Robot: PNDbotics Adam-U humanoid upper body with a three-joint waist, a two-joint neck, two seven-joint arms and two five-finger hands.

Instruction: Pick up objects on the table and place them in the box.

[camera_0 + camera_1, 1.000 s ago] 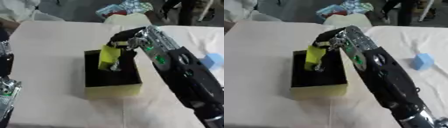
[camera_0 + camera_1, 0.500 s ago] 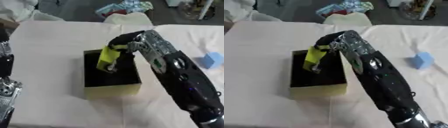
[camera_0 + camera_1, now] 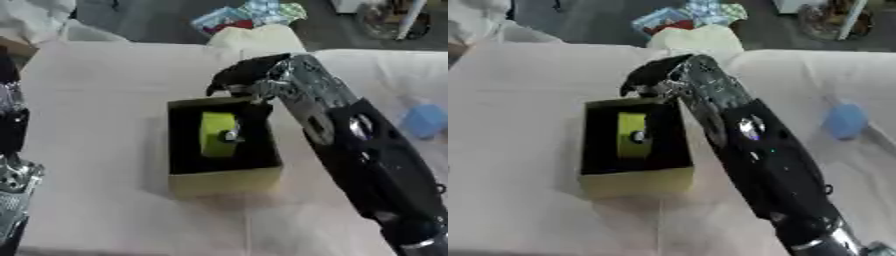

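One yellow object (image 3: 218,133) lies inside box (image 3: 226,180).

Yellow object (image 3: 218,133) released, now lying in box (image 3: 225,179), robot hand (image 3: 248,78) empty

Table (image 3: 96,90) w/ box (image 3: 223,181), blue obj (image 3: 425,120)

Soft even indoor light, whole picture motion-blurred, faint shadow beside the box (image 3: 223,182), no glare
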